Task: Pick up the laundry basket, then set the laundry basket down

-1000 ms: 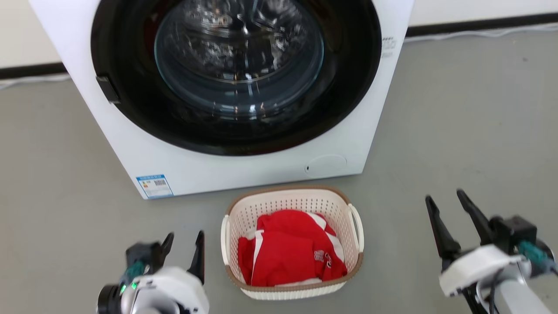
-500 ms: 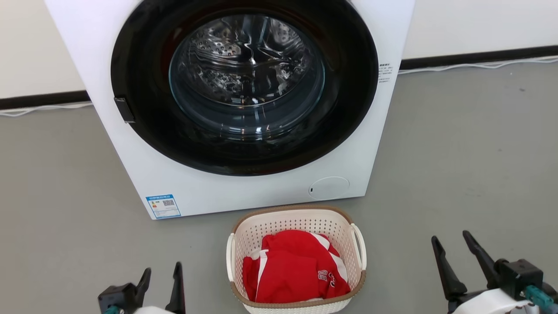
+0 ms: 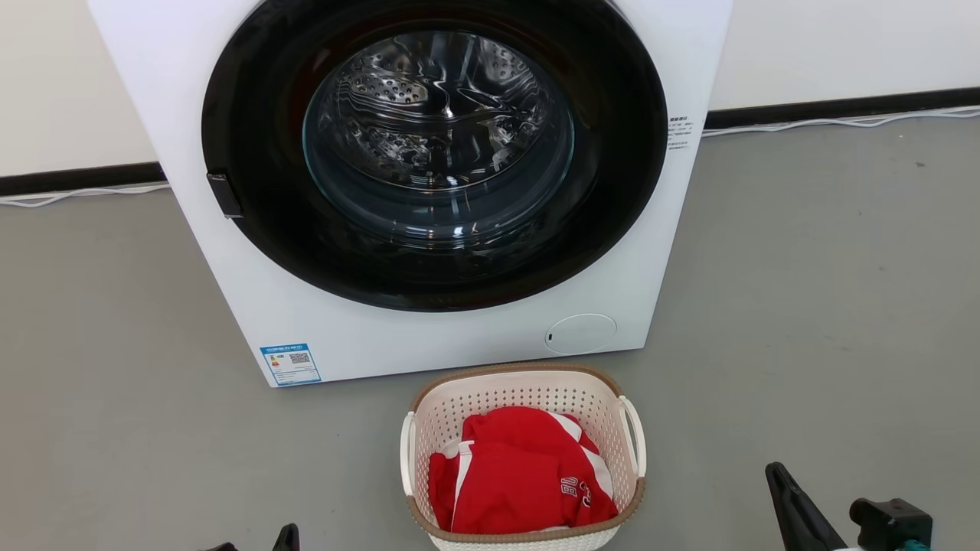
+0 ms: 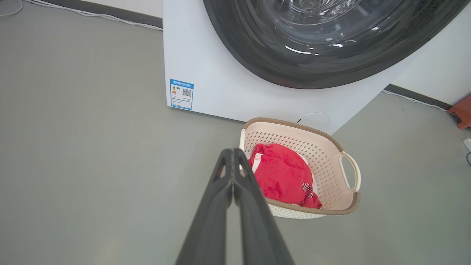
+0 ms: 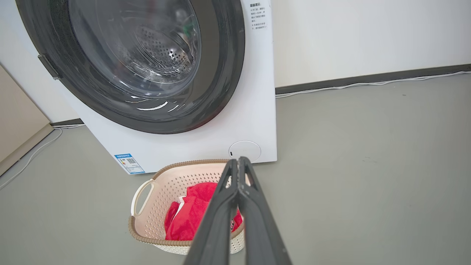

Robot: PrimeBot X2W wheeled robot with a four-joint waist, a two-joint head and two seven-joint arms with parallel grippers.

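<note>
1. The laundry basket (image 3: pixel 509 370) is seen at the lower centre of the head frame. It is set on the grey floor (image 3: pixel 804 306) just in front of the washing machine (image 3: pixel 344 352), with a red garment (image 3: pixel 521 474) heaped inside.
2. Nothing is gripped. The left gripper (image 4: pixel 232 152) is shown with its fingers pressed together, and the right gripper (image 5: pixel 238 160) appears closed likewise.
3. For a level lift, the fingers are best parted and both white loop handles (image 3: pixel 637 436) taken at once.
4. Little room is left at the machine's front, so a straight-up lift is advised. The white cable (image 3: pixel 842 122) in the upper right is well apart.
</note>
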